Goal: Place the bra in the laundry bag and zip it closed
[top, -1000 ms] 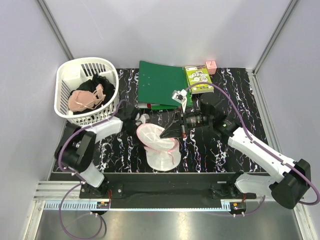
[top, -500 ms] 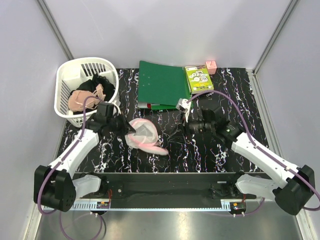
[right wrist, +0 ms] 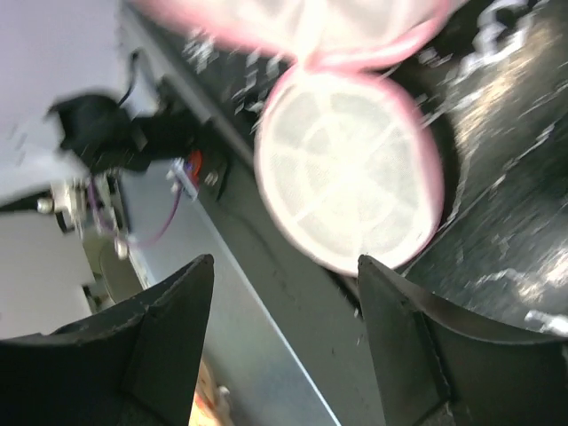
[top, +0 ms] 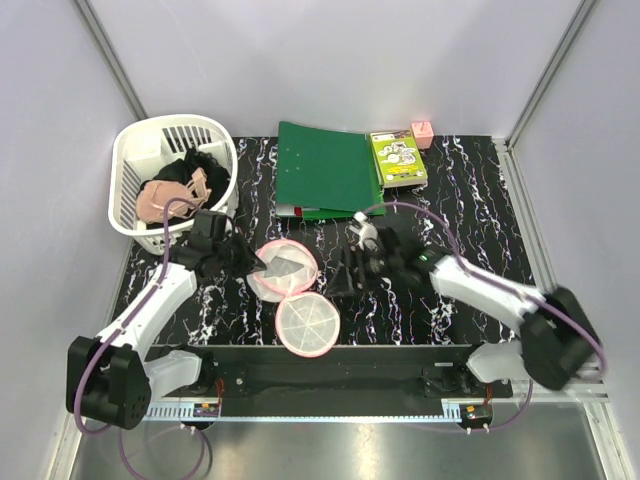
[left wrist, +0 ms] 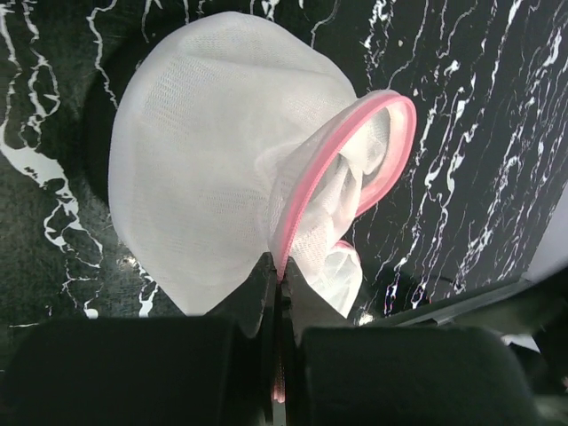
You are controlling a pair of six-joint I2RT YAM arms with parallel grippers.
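Note:
The laundry bag point(top: 287, 270) is a round white mesh pouch with pink trim, lying open on the black marbled table. Its flat round lid point(top: 307, 325) is flopped toward the front edge. My left gripper point(top: 260, 263) is shut on the bag's pink rim point(left wrist: 333, 164) at its left side; in the left wrist view the mesh dome point(left wrist: 195, 169) bulges ahead of the gripper point(left wrist: 280, 271). My right gripper point(top: 345, 275) stands open just right of the bag, holding nothing. The right wrist view shows the gripper point(right wrist: 286, 260) below the blurred lid point(right wrist: 351, 173). The peach bra point(top: 168, 198) lies in the white basket.
The white slotted basket point(top: 120, 165) at the back left also holds black clothing point(top: 200, 165). A green binder point(top: 325, 168), a green box point(top: 398, 157) and a small pink object point(top: 422, 133) lie along the back of the table point(top: 460, 200).
My right gripper has opened and let go of the bag, ending up at its right. The bag dropped from lifted to lying open, its lid swung toward the front edge. The left gripper keeps its hold.

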